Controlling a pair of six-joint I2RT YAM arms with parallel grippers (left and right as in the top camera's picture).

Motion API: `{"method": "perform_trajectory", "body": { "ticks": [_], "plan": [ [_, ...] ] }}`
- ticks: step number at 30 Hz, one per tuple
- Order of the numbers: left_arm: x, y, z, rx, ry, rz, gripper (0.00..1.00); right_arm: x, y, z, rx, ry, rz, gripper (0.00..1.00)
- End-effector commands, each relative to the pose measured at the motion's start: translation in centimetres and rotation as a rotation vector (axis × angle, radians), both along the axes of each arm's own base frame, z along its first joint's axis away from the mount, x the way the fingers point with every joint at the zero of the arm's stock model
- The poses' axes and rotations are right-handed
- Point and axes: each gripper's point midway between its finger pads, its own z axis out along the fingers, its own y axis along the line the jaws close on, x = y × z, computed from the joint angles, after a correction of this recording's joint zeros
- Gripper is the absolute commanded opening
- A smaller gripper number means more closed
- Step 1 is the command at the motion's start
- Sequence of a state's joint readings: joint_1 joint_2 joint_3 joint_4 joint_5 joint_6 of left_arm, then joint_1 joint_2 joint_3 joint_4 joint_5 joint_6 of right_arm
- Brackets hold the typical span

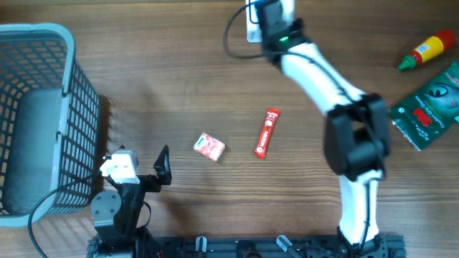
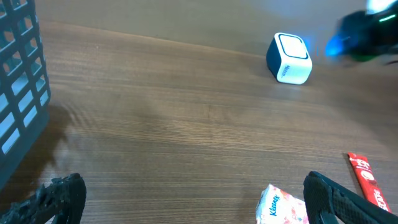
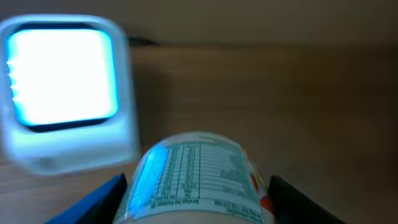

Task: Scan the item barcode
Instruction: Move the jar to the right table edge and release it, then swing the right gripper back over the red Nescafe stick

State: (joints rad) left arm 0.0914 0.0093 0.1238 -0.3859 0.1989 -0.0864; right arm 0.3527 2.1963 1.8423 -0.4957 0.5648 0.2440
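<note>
The item (image 3: 196, 180) is a round container with a white nutrition label, lit blue on its left side. My right gripper (image 3: 196, 202) is shut on it, one finger on each side. It hangs just in front of the white barcode scanner (image 3: 62, 87), whose window glows bright. From overhead the right gripper (image 1: 269, 21) sits at the table's far edge over the scanner (image 1: 252, 30), and the item is hidden under it. Near the front left my left gripper (image 1: 163, 168) stands open and holds nothing; the left wrist view shows the scanner (image 2: 291, 58) far off.
A tissue pack (image 1: 209, 146) and a red sachet (image 1: 267, 132) lie mid-table; the pack (image 2: 283, 208) sits to the right of my left gripper. A grey basket (image 1: 72, 107) stands at the left. A ketchup bottle (image 1: 428, 51) and a green packet (image 1: 428, 106) lie at the right.
</note>
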Motion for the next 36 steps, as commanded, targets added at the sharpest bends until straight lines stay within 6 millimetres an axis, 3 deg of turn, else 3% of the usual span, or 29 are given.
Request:
{"method": "perform_trajectory", "body": {
  "ticks": [1, 8, 14, 26, 31, 33, 36],
  "plan": [
    [0.0, 0.0, -0.3, 0.021, 0.001, -0.004, 1.0, -1.5, -7.8, 4.9, 0.234, -0.048, -0.259, 0.54],
    [0.0, 0.0, -0.3, 0.02, 0.001, -0.003, 1.0, -6.7, -15.9, -4.1, 0.622, 0.305, -0.463, 0.55],
    [0.0, 0.0, -0.3, 0.02, 0.001, -0.003, 1.0, -9.8, -22.6, -7.9, 0.651, 0.406, -0.617, 0.57],
    [0.0, 0.0, -0.3, 0.02, 0.001, -0.003, 1.0, -13.6, -35.3, -11.8, 0.689, 0.324, -0.909, 0.62],
    [0.0, 0.0, -0.3, 0.02, 0.001, -0.003, 1.0, -14.2, -38.0, -12.6, 0.678, 0.288, -0.947, 0.81],
    [0.0, 0.0, -0.3, 0.02, 0.001, -0.003, 1.0, -14.1, -38.5, -12.0, 0.678, 0.278, -0.941, 1.0],
    [0.0, 0.0, -0.3, 0.02, 0.001, -0.003, 1.0, -13.8, -38.8, -9.3, 0.686, 0.261, -0.928, 1.0]
  ]
}}
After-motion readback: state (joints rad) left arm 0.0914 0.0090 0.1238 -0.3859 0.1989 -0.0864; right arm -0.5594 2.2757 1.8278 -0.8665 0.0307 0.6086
